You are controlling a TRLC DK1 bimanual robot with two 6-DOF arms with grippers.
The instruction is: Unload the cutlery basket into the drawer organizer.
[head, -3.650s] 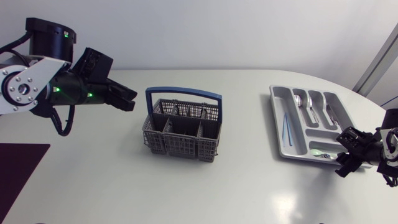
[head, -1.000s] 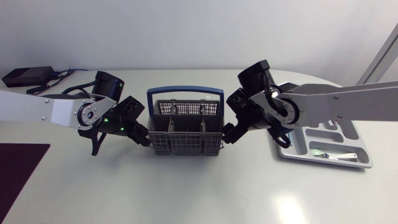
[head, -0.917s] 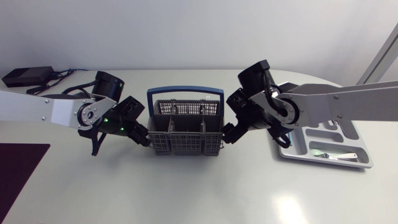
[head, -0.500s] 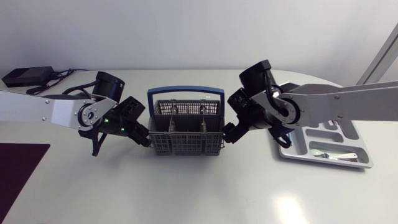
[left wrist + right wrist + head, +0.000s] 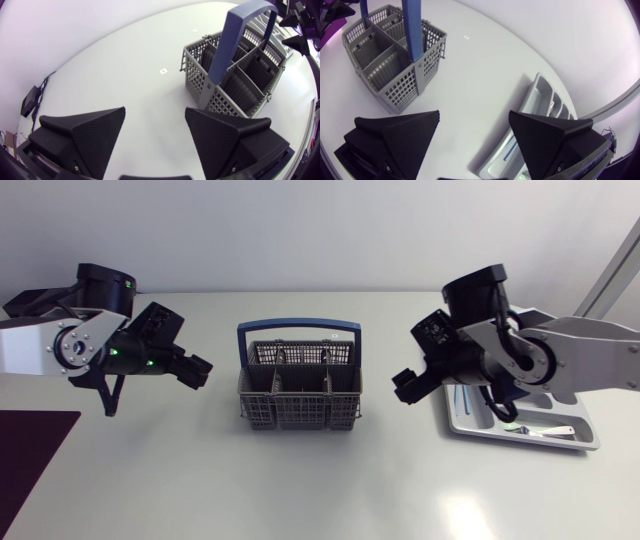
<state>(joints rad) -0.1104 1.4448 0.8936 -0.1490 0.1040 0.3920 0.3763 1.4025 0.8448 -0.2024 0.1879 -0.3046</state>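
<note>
The cutlery basket (image 5: 297, 395) (grey mesh, divided into compartments) is standing upright at the middle of the white tabletop (image 5: 320, 490), with its blue handle (image 5: 297, 330) arching over the top. The drawer organizer (image 5: 500, 436) is lying well apart from it on the right arm's side, and a few pieces of cutlery (image 5: 535, 430) are lying in its compartments; in the head view the right arm is covering part of the organizer. The left gripper (image 5: 196, 370) is hovering near the basket's left side without touching it. Its fingers (image 5: 90, 130) are standing spread apart with nothing between them, and the basket is lying ahead of them. The right gripper (image 5: 405, 387) is hovering between the basket and the organizer, touching neither; its fingers (image 5: 405, 132) are likewise standing wide apart and gripping nothing. A dark mat (image 5: 30, 455) is lying at the tabletop's near left corner, well apart from the basket.
</note>
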